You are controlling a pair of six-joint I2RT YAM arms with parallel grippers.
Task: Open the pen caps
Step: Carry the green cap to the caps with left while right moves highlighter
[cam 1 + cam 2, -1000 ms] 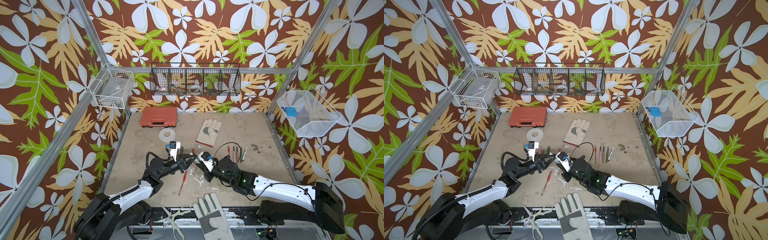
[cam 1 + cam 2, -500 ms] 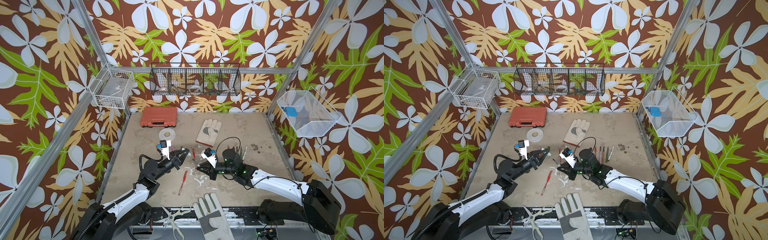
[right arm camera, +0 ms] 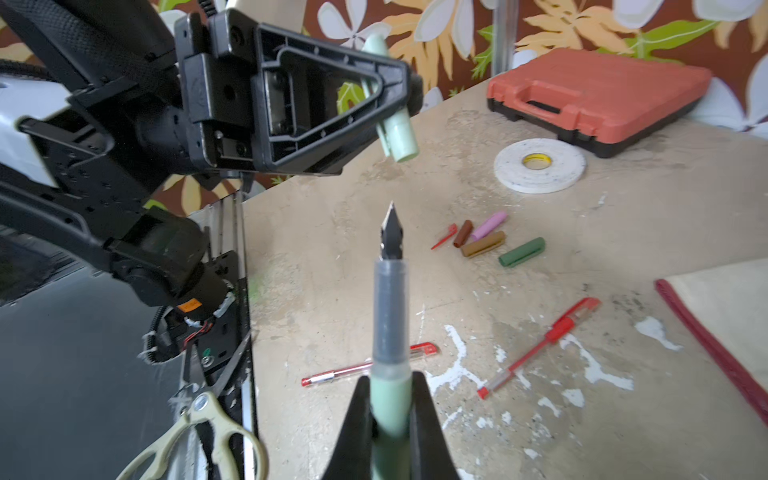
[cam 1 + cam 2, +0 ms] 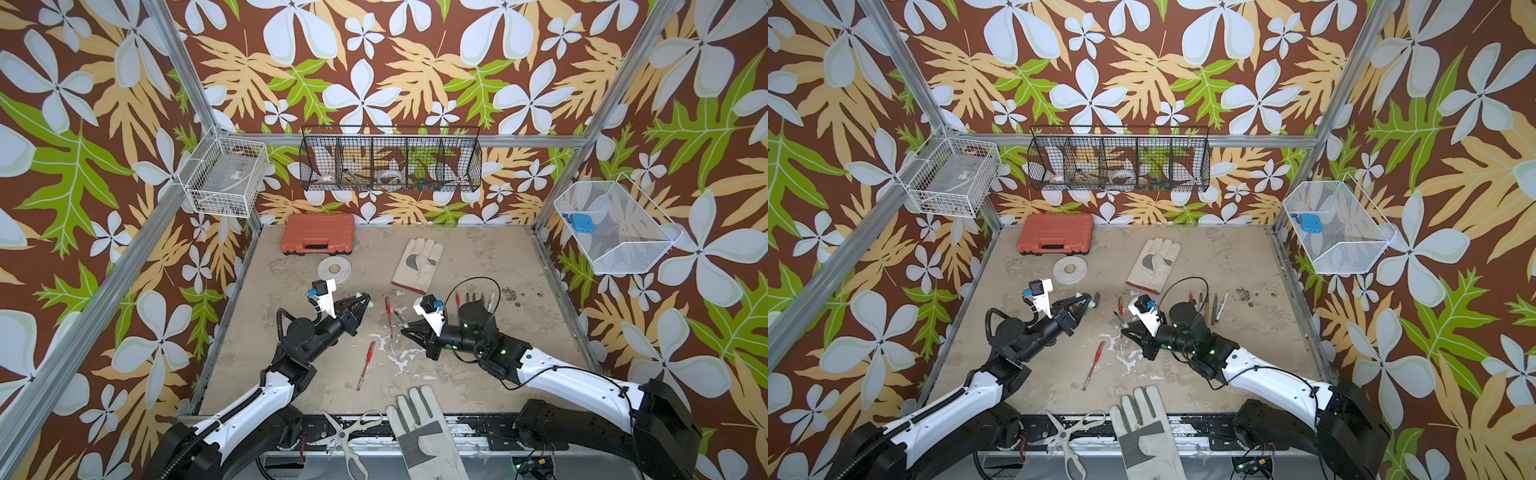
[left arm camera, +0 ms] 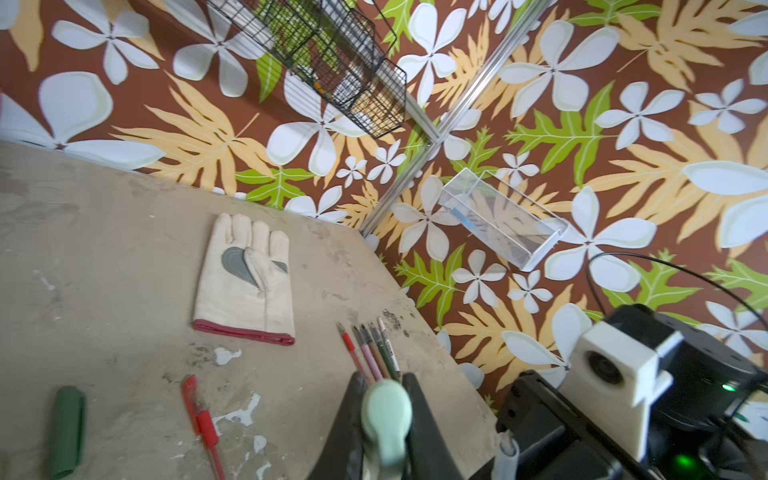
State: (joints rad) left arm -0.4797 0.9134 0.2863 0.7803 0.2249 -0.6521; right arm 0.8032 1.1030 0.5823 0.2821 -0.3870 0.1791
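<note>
Parted: left hand (image 5: 382, 386) holds mint cap (image 3: 401, 137), right hand (image 3: 390, 386) mint pen (image 3: 390, 299); blue box (image 4: 581, 223) in basket (image 4: 631, 251).

Orange case (image 4: 318, 240), tape roll (image 4: 334, 269), scissors (image 4: 343, 434)

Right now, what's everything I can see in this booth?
Mint cap: 1, pale green, in left gripper.
Mint pen: 1, nib bare, in right gripper.
Loose caps: 5, red, brown, pink, gold, dark green, clustered by left gripper.
Red pens: 2, mid-table, apart.
Pen row: 5, red, pink, brownish, green, white, right of centre.
Gloves: 2, pale, one at back, one on front edge.
Case: 1, orange, back left.
Tape: 1, white, beside case.
Scissors: 1, pale handles, front edge.
Black basket: 1, back wall.
White baskets: 2, side walls; blue item in right one.
Table: 1, beige, stained.
Grippers: 2, black, both shut.
</note>
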